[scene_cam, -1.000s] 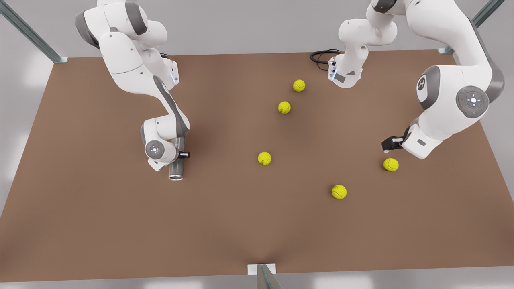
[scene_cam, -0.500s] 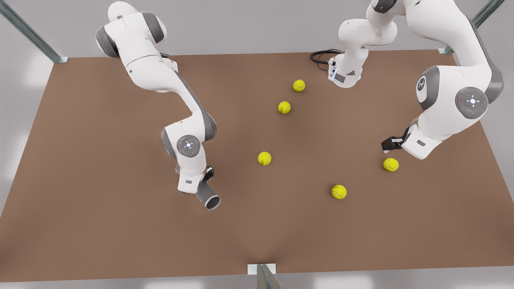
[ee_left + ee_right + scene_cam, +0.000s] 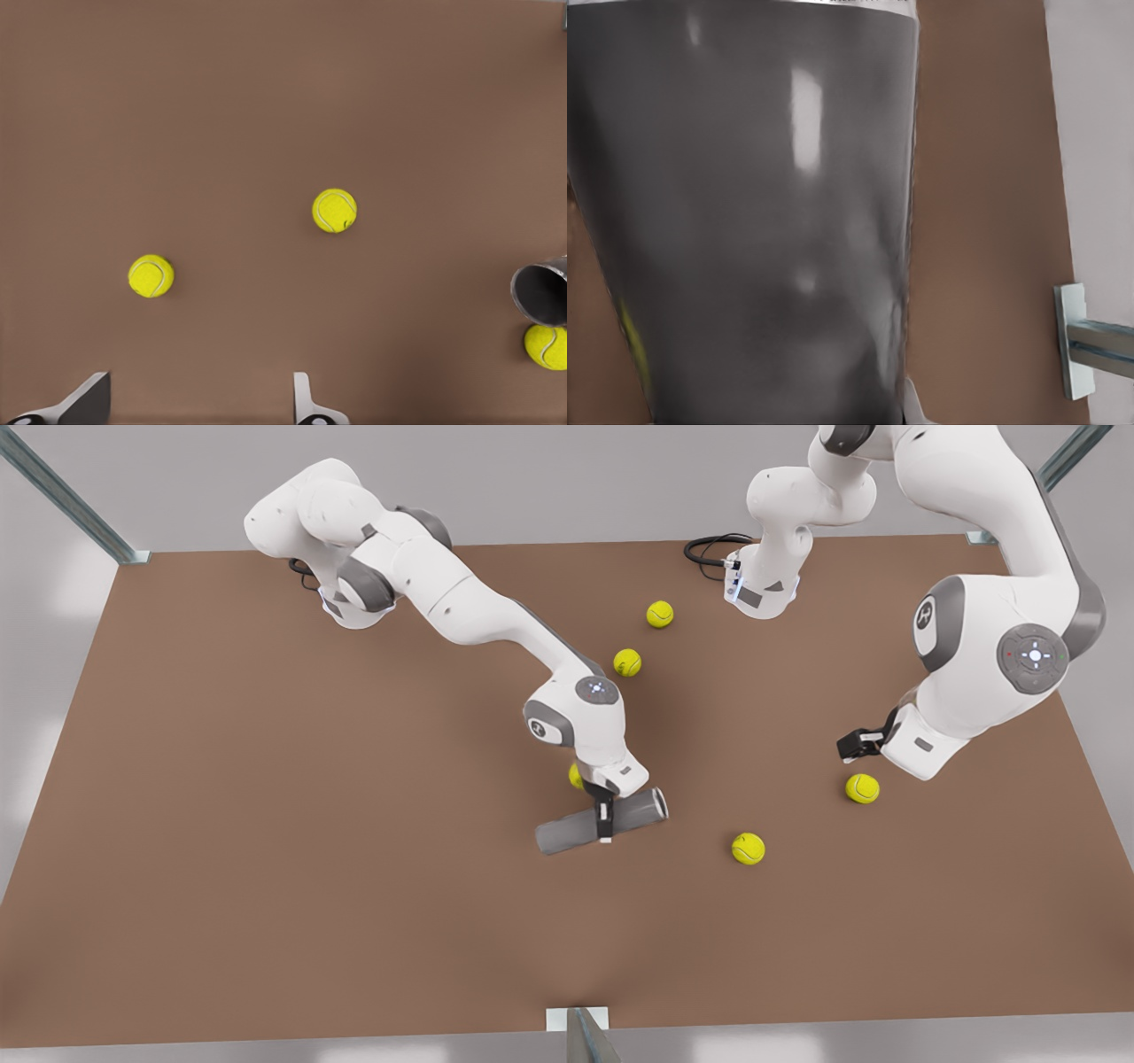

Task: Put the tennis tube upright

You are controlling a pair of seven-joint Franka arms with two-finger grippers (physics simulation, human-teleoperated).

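The right gripper clamps the tennis tube mid-length, horizontal, presumably for rotating upright, while the left gripper, beyond the tube's open end, waits with fingers spread.

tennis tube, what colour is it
Dark grey metallic, with a lighter silvery rim; the tennis tube shows best in the front view, held by the right gripper.

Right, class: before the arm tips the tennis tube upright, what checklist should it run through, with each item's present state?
1. Right tool shut on the tennis tube near mid-length: ok.
2. Tube upright: not ok, it lies roughly level.
3. Tube lifted clear of the table: cannot tell.
4. Landing spot free of balls: not ok, one ball sits close behind the tube.
5. Left tool open, waiting well apart: ok.
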